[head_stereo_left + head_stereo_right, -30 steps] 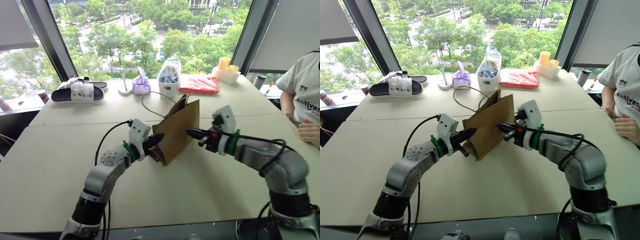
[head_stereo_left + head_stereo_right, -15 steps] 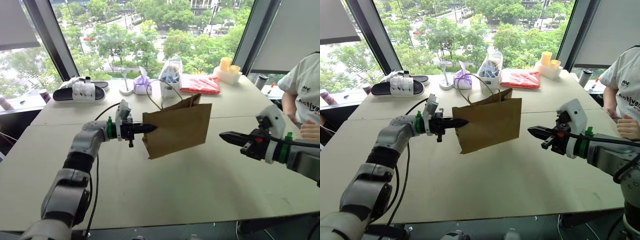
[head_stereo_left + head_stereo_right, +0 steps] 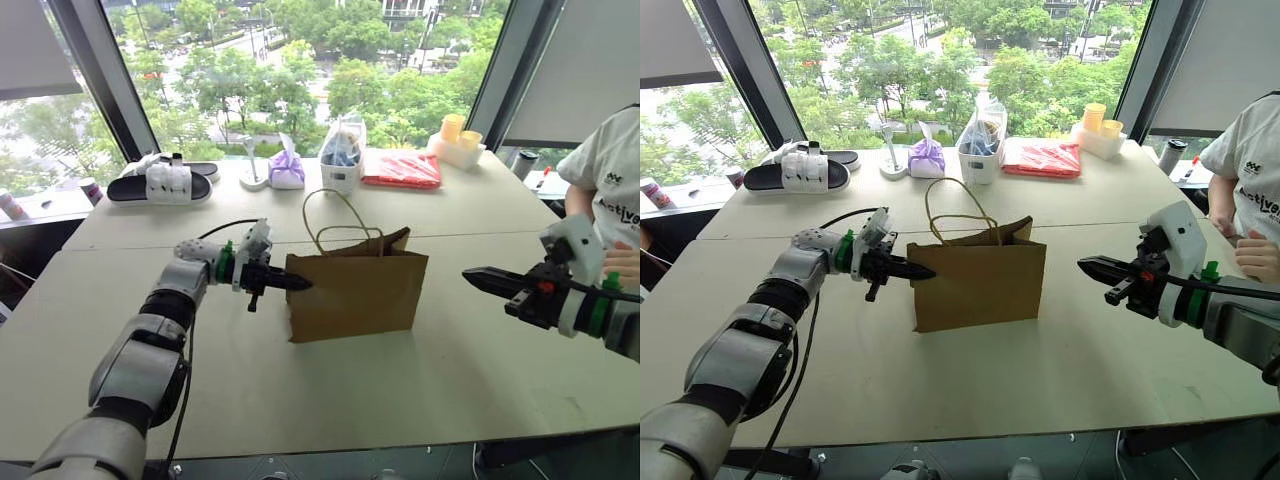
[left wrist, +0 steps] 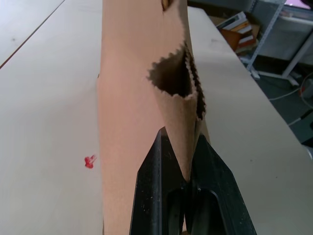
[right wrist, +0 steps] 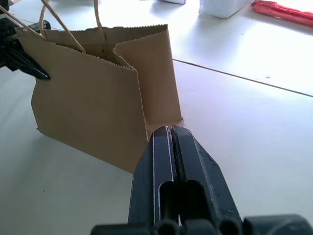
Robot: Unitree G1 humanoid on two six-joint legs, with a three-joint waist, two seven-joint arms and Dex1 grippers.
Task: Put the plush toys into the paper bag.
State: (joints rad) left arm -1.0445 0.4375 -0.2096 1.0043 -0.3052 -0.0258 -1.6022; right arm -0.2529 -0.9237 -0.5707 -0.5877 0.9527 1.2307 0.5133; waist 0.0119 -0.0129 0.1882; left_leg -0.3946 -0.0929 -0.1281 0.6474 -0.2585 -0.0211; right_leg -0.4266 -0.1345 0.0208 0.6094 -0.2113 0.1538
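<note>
The brown paper bag [image 3: 355,295] stands upright on the table, mouth up, its cord handles [image 3: 338,215] rising above it. My left gripper [image 3: 298,284] reaches in level from the left and is shut on the bag's upper left edge. In the left wrist view the paper bag [image 4: 132,98] fold sits pinched between the black fingers [image 4: 156,181]. My right gripper [image 3: 470,273] hovers shut and empty to the right of the bag, a good gap away, pointing at it. In the right wrist view the paper bag [image 5: 93,107] lies ahead of the right gripper [image 5: 170,131]. The plush toys are out of view.
Along the far table edge lie black-and-white slippers [image 3: 160,185], a purple bow-topped pouch [image 3: 287,170], a clear bag in a white tub [image 3: 340,155], a red packet [image 3: 400,170] and yellow cups [image 3: 455,135]. A person [image 3: 605,200] sits at the right edge.
The bag has come down from hanging tilted in the air to standing on the table, the left gripper sinking with it. Earlier the right gripper let go and drew back to the right.
</note>
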